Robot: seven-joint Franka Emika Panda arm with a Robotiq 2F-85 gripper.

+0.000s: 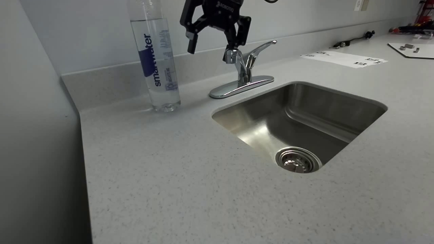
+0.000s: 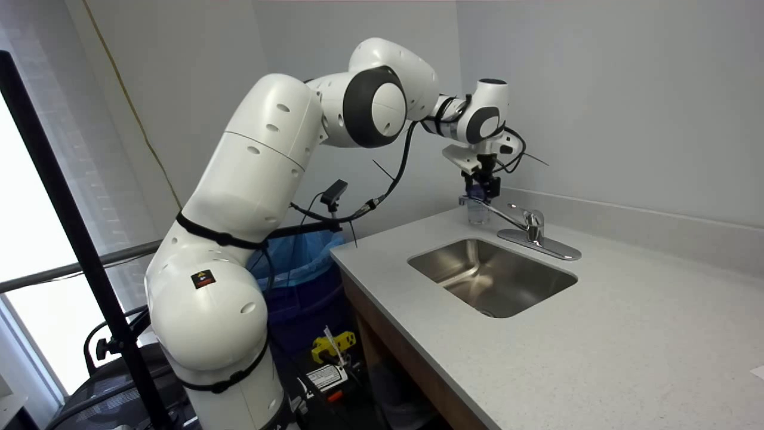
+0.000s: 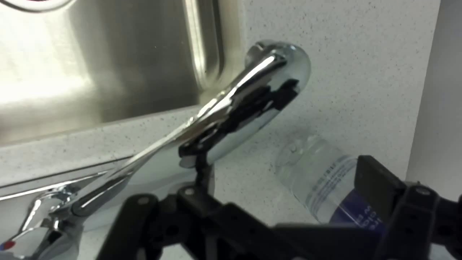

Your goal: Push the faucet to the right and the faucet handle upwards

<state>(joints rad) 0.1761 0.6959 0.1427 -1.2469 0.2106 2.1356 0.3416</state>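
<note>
In the wrist view your shiny chrome faucet (image 3: 231,115) by the sink (image 3: 137,50) points to 2 o'clock; off its tip (image 3: 288,61), open counter (image 3: 361,72) to the edge (image 3: 423,74) at 3, bottle (image 3: 317,180) at 5. Gripper (image 1: 209,52) is spread wide, holding nothing; can't tell if it's touching.

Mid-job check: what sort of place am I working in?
Probably a lab or workroom rather than a home kitchen: a paper sheet with black printed markings shares the speckled countertop with a stainless-steel sink and a chrome faucet.
</note>
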